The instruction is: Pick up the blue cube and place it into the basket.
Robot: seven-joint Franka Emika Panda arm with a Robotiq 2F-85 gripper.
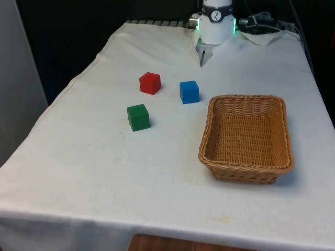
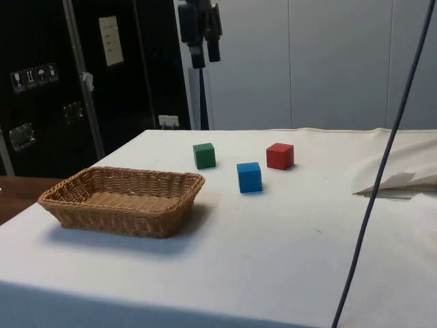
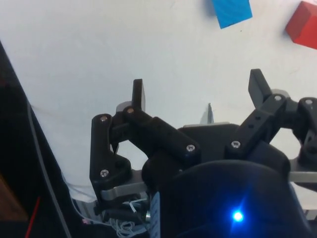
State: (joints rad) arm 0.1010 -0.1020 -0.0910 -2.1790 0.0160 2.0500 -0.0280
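Observation:
The blue cube [image 1: 189,92] rests on the white cloth near the table's middle, a short way from the woven basket [image 1: 246,98]. In the side view the blue cube [image 2: 249,177] sits to the right of the basket [image 2: 109,219], which has nothing inside. My gripper [image 2: 206,51] hangs high above the table, well clear of the cubes. In the wrist view the gripper [image 3: 198,89] is open with nothing between its fingers, and the blue cube [image 3: 232,12] lies on the cloth far below it.
A red cube [image 1: 149,83] and a green cube [image 1: 138,117] lie at the front view's left of the blue one. A dark cable [image 2: 382,171] hangs across the side view, over a fold of cloth [image 2: 403,181].

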